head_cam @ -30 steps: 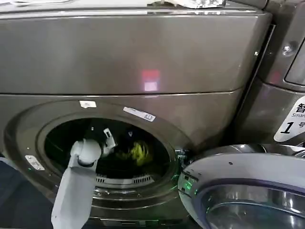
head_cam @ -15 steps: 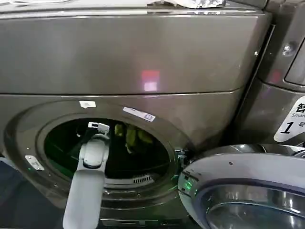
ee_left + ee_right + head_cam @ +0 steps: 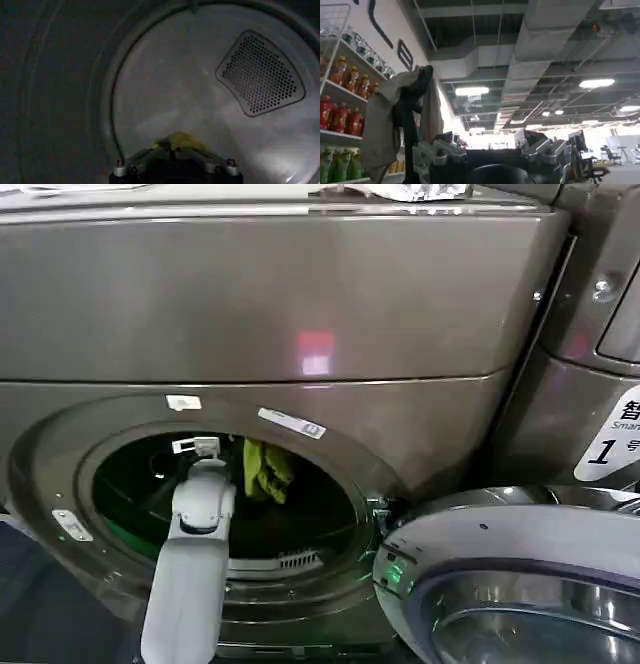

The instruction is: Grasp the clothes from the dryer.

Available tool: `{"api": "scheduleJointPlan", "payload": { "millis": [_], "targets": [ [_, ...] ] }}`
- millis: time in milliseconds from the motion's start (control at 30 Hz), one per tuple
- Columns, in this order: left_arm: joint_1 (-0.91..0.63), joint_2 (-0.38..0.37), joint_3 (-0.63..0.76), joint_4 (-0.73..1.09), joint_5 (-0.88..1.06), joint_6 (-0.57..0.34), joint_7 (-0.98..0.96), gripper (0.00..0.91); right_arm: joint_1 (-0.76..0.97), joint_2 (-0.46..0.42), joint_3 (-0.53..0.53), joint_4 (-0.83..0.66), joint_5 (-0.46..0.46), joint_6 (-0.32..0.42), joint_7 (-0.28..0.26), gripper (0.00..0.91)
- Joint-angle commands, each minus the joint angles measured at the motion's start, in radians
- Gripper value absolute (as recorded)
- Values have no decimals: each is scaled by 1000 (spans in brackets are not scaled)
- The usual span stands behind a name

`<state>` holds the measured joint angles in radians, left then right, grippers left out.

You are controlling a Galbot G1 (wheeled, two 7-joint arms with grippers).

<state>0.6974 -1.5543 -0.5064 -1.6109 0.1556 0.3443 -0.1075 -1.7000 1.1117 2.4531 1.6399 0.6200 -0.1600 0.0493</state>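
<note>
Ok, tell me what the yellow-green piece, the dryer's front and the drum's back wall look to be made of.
The yellow-green piece: soft cloth, going by its limp folds as it hangs from the left pincer.
The dryer front: glossy bronze-grey panel, probably painted metal or plastic; it mirrors a red light.
The drum's back wall: seemingly dull grey metal, with a perforated vent.

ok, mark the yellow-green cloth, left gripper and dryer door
yellow-green cloth (image 3: 264, 469), head view, middle of the hanging fabric
left gripper (image 3: 197, 447), head view, at its fingertips
dryer door (image 3: 500, 529), head view, pale rim
</note>
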Motion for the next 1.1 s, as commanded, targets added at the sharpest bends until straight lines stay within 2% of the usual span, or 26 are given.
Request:
{"api": "scheduleJointPlan", "payload": {
  "millis": [33,467,600,1100],
  "targets": [
    [3,-2,1,-2,-8,2,-18,0,2,4,-8,7,3,-9,11,907],
    [6,-3,13,-12,-3,5,8,0,-4,1,-1,-2,-1,4,9,907],
    [10,-5,19,-16,-3,6,9,0,-3,9,13,31,2,-62,8,907],
    [10,-4,23,-21,-5,5,31,0,1,1,30,27,-4,-67,17,907]
  ]
}}
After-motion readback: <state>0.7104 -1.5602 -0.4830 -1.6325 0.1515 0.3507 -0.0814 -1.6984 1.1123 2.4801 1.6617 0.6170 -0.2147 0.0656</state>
